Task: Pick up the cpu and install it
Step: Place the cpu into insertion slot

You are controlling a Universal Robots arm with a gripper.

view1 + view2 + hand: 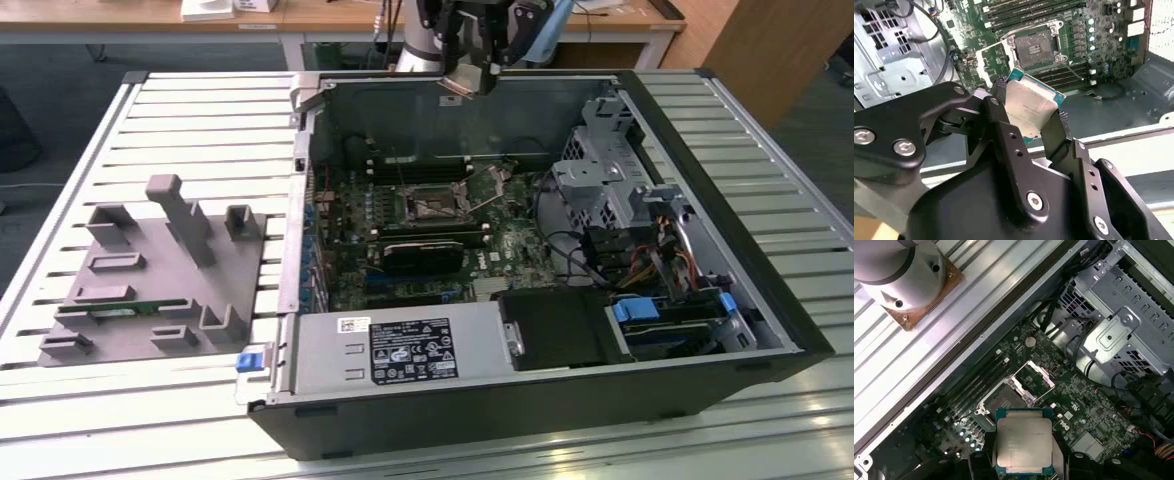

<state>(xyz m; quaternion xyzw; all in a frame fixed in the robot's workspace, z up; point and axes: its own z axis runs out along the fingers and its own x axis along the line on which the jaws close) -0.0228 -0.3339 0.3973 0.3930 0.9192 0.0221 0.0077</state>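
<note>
Your gripper [467, 81] is clenched on the cpu [1030, 107] by two opposite edges, holding it in the air over the motherboard [1079, 390], near the open socket [1004, 401]. Expect a light, rigid, slippery, fragile chip. Grip the edges only.

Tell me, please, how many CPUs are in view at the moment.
1. The cpu is clamped in the hand, above the motherboard, near its open, empty socket.

cpu [1030, 106] clamped in gripper [1028, 114]; open socket [1036, 47] beyond.
</note>
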